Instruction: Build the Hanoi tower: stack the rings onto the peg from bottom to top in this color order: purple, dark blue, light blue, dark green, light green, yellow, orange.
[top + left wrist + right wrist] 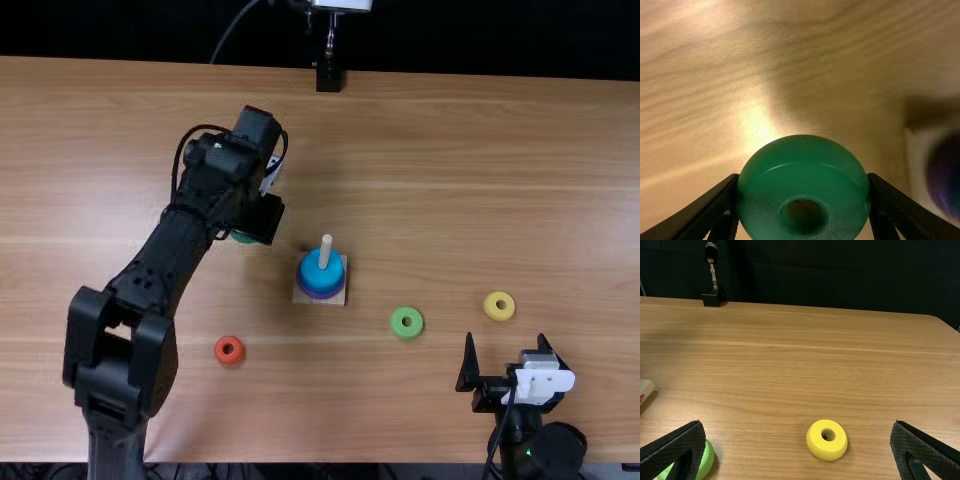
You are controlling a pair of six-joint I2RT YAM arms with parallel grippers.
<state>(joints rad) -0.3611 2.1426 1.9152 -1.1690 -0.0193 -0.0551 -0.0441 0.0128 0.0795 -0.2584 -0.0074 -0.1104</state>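
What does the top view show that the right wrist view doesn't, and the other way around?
Top view: the orange ring, the dark green ring, and the light blue ring stacked above the purple ring.

Right wrist view: the table's rounded far corner.

Both: the yellow ring, the light green ring and the right tool, its fingers open.
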